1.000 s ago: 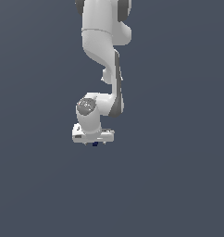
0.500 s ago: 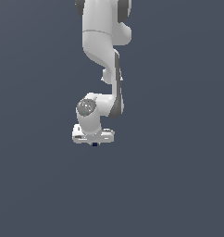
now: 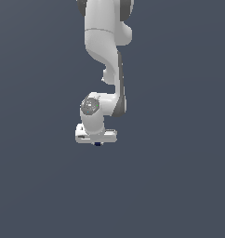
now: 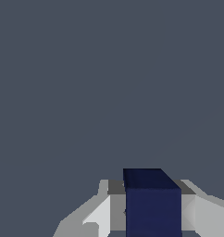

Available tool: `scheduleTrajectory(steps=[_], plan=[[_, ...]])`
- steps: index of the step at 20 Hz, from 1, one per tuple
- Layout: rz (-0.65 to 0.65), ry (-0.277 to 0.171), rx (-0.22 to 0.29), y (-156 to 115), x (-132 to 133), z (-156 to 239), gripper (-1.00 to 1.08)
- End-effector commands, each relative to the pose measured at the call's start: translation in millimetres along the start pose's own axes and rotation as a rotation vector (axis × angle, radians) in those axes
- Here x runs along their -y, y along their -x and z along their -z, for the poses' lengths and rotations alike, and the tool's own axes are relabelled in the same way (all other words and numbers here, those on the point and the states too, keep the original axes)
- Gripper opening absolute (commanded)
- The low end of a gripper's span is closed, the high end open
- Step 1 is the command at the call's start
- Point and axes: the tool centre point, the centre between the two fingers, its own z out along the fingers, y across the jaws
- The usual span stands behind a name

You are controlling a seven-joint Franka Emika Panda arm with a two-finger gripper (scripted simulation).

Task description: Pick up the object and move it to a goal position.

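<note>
The object, a tiny dark navy-blue cube, shows just under the white hand of my gripper in the exterior view, mostly hidden by it. In the wrist view the cube fills the space between the two fingers, whose grey pads lie against its two sides. The gripper is shut on the cube and points straight down. No goal marker shows in either view.
The white arm comes down from the top of the exterior view to the wrist. Around it is only a plain dark grey-blue surface.
The hand with the cube has drifted slightly toward the exterior view's right. Its height has barely changed, and the fingers remain closed on the cube.
</note>
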Motion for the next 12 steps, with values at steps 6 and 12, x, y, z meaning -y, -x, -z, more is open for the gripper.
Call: scheduleTrajectory(steps=[6,12], plan=[[0.002,0.0,-0.001,5,55,17,-1.0],[0.002,0.0,-0.001,11,127,39,-1.0]])
